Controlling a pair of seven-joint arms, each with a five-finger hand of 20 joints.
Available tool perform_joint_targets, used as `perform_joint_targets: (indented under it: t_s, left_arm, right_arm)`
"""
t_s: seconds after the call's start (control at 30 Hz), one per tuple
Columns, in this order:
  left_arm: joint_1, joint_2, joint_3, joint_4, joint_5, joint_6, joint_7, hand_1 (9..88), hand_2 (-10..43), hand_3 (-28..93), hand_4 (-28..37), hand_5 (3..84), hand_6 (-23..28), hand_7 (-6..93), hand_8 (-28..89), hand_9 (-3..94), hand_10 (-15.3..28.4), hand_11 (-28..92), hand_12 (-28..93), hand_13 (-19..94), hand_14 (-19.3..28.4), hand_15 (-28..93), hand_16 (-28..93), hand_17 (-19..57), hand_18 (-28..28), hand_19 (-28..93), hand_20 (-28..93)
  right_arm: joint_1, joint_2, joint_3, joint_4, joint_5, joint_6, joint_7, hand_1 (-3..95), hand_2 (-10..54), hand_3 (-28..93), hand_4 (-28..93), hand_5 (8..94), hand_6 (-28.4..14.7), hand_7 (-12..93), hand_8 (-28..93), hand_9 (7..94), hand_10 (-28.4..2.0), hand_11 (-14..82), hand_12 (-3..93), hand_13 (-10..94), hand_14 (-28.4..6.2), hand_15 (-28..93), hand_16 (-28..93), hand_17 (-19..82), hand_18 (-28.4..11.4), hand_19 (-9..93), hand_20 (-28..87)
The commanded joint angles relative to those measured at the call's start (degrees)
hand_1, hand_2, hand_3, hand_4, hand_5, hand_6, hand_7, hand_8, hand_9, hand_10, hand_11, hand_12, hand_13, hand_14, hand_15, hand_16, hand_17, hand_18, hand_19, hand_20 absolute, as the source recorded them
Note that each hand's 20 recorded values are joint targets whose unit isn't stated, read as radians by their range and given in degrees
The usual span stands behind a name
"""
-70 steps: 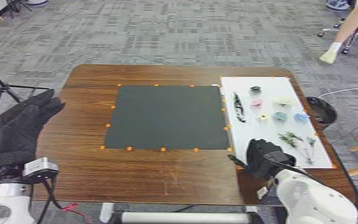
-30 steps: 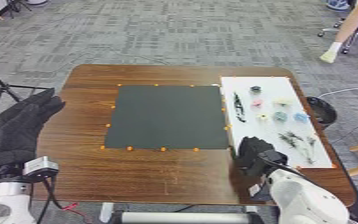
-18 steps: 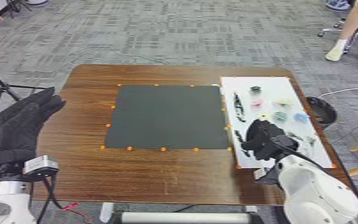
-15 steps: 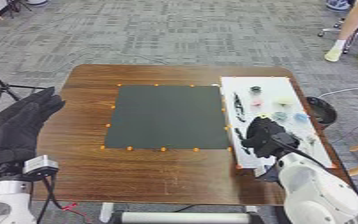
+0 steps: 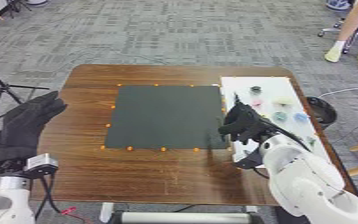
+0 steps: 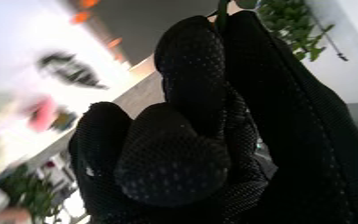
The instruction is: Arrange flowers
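One green stem (image 6: 221,16) sits pinched at the fingertips of the right hand (image 5: 240,125), with leafy sprigs (image 6: 286,25) just beside it (whether they join that stem, I can't tell). Off the table's near left side, the left hand (image 5: 23,127) is released, fingers loose. Left of the right hand lies the dark mat (image 5: 162,115); farther and right, blue (image 5: 301,117), pink (image 5: 257,103) and pale yellow flowers (image 5: 283,101) rest on the white sheet (image 5: 269,83).

Head view: grey patterned carpet (image 5: 149,40) at twelve o'clock, thin-legged black tripod (image 5: 4,86) at nine, round black bin (image 5: 329,113) at three.
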Motion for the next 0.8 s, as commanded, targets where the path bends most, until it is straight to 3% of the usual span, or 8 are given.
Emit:
perform_joint_targets:
  t_s: [0.03,0.07,0.17,0.23,0.37,0.43,0.6,0.8]
  left_arm:
    - [-6.3,8.06,0.63,7.96,-1.41,5.48,0.83,26.9,1.2,68,-24.5,50.7,4.5,12.2,-7,48.5,15.1,21,12,38,19.3,24,0,7.1,13.2,12,21]
    - [-6.9,8.79,1.09,8.97,-1.89,6.67,0.92,26.7,1.7,68,-25.1,50.8,4.4,12.4,-7,48.8,15.2,21,12,38,19.3,24,0,7.2,13.2,12,21]
    - [-8.4,9.84,1.90,11.70,-2.70,8.30,0.75,25.4,3.3,69,-26.7,51.0,4.2,12.8,-7,49.3,15.3,21,12,38,19.3,24,0,7.3,13.1,12,21]
    - [-9.2,10.20,2.42,12.55,-3.16,8.93,0.68,24.9,4.1,70,-27.4,51.2,4.2,13.0,-7,49.5,15.4,21,12,38,19.2,25,0,7.5,13.0,12,21]
    - [-10.0,10.23,2.69,12.67,-2.68,8.18,1.00,24.5,4.3,70,-28.1,51.3,4.1,13.2,-7,49.6,15.4,21,11,38,19.0,25,0,7.6,13.0,12,21]
    - [-9.8,10.29,2.64,12.51,-2.68,8.47,1.20,24.4,4.3,70,-28.2,51.3,4.1,13.2,-7,49.6,15.4,21,11,38,19.1,25,0,7.6,13.0,12,21]
    - [-10.3,10.51,3.09,13.06,-2.90,8.71,1.04,24.5,4.1,70,-28.2,51.6,4.0,13.5,-7,49.8,15.4,21,11,38,18.9,24,0,7.6,13.0,12,21]
    - [-11.4,9.54,4.41,13.92,-3.12,8.61,1.64,23.9,5.7,70,-28.3,51.6,3.9,13.7,-7,49.9,15.5,21,11,38,18.9,24,0,7.7,12.9,12,21]
  right_arm:
    - [15.2,-4.2,-9.0,4.6,4.2,0.0,0.3,57.7,-9.5,55,5,78.7,-3.5,31,27,93.2,-10.3,36.3,29.4,94,0.3,63,23,68,-11.8,93,46]
    - [16.7,-5.0,-10.4,5.5,4.3,-0.1,0.2,57.8,-9.5,55,5,78.7,-3.5,31,27,93.2,-10.3,36.2,29.3,94,0.4,63,23,68,-11.9,93,46]
    - [20.3,-6.9,-14.5,8.0,4.3,-0.5,-0.4,57.7,-9.5,55,5,78.9,-3.6,30,27,93.3,-10.4,36.3,29.2,94,0.3,63,23,68,-11.8,93,47]
    - [22.6,-7.2,-17.3,9.4,3.6,-0.4,-0.7,57.7,-9.5,55,5,79.0,-3.6,30,27,93.3,-10.4,36.4,29.1,94,0.4,63,23,68,-11.8,93,47]
    - [24.8,-9.1,-20.1,11.3,3.4,-0.4,-0.6,57.7,-9.5,55,5,79.0,-3.6,30,27,93.3,-10.4,36.5,28.9,94,0.3,64,23,68,-11.7,93,46]
    - [25.6,-10.8,-21.3,12.3,3.9,0.0,-0.3,57.7,-9.5,55,5,79.0,-3.6,30,27,93.3,-10.3,36.5,28.8,94,0.3,64,23,68,-11.7,93,47]
    - [26.9,-14.4,-24.7,15.1,6.6,0.2,0.4,57.7,-9.5,55,6,79.2,-3.6,30,27,93.4,-10.4,36.5,28.9,94,0.3,64,23,69,-11.7,93,47]
    - [28.3,-17.2,-30.1,19.4,9.7,2.0,1.4,58.1,-9.5,55,4,79.5,-3.8,30,26,93.5,-10.9,35.6,28.4,94,-0.2,63,23,69,-11.6,93,46]
